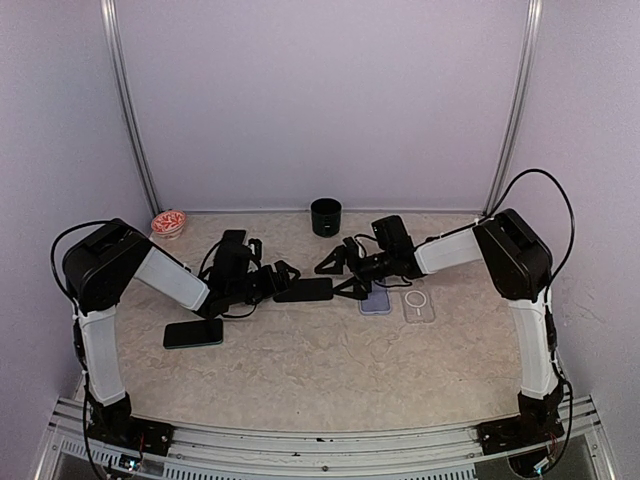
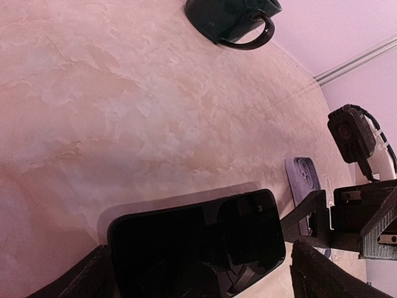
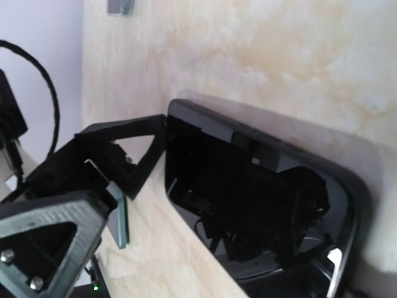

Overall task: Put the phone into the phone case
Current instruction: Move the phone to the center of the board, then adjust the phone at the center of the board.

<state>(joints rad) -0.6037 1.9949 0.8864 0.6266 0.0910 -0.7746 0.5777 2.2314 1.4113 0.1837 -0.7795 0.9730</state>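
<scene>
A black phone lies flat on the table between the two grippers. My left gripper is open at its left part. In the left wrist view the phone fills the gap between my fingers and casts a shadow on the table. My right gripper is open at the phone's right end. In the right wrist view one finger touches the corner of the phone. A purple phone case lies flat just right of that, under the right gripper, and shows in the left wrist view.
A clear case with a ring lies right of the purple one. A second black phone lies flat at front left. A black mug stands at the back centre. A small bowl sits at back left.
</scene>
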